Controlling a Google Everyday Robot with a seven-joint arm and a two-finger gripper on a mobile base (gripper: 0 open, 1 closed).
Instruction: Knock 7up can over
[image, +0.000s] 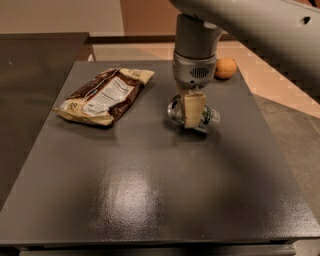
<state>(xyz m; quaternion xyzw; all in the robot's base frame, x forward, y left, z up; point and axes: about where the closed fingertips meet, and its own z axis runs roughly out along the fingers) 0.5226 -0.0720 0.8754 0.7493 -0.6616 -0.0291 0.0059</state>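
The 7up can (210, 117), silvery with green marks, lies on its side on the dark grey table (150, 200), right of centre. Its silver top faces left. My gripper (192, 114) hangs from the grey arm straight above the can. Its cream-coloured tip sits in front of the can's middle and hides that part. I cannot tell whether it touches the can.
A brown-and-cream snack bag (102, 96) lies flat at the table's back left. A small orange ball (225, 68) sits near the back right edge, just behind the arm. A lower dark surface lies to the left of the table.
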